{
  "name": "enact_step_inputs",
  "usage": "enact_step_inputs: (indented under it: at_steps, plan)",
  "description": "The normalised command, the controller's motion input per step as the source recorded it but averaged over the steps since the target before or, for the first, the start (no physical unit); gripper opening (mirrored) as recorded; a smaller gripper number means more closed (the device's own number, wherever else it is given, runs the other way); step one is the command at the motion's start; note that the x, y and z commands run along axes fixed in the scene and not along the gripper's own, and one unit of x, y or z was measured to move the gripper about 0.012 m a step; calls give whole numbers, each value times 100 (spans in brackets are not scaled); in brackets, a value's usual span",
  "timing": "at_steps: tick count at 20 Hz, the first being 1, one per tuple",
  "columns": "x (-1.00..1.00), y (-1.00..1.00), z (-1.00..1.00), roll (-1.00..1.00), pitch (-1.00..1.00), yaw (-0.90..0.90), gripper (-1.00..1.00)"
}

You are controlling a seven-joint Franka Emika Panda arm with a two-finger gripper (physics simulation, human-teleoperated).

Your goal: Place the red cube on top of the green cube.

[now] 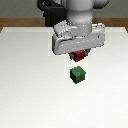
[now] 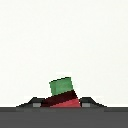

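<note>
The green cube (image 1: 77, 75) sits on the white table near the middle. The red cube (image 1: 79, 55) is held between my gripper's fingers, lifted off the table, just behind and above the green cube. My gripper (image 1: 79, 56) is shut on the red cube; most of the cube shows below the hand in the exterior view. In the wrist view the red cube (image 2: 62, 100) sits between the fingertips (image 2: 35, 103) with the green cube (image 2: 61, 85) showing just past it.
The white table (image 1: 30, 80) spreads around the cubes. Its far edge meets a wooden floor (image 1: 15, 22) behind the arm.
</note>
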Motion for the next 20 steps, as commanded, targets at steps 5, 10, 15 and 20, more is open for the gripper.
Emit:
enact_step_inputs:
  at_steps: [5,10,15,20]
  plan:
    - [0,0,-20,0,0,0,-100]
    - [0,0,-40,0,0,0,100]
    - [0,0,0,0,0,0,100]
    - [0,0,0,0,0,0,100]
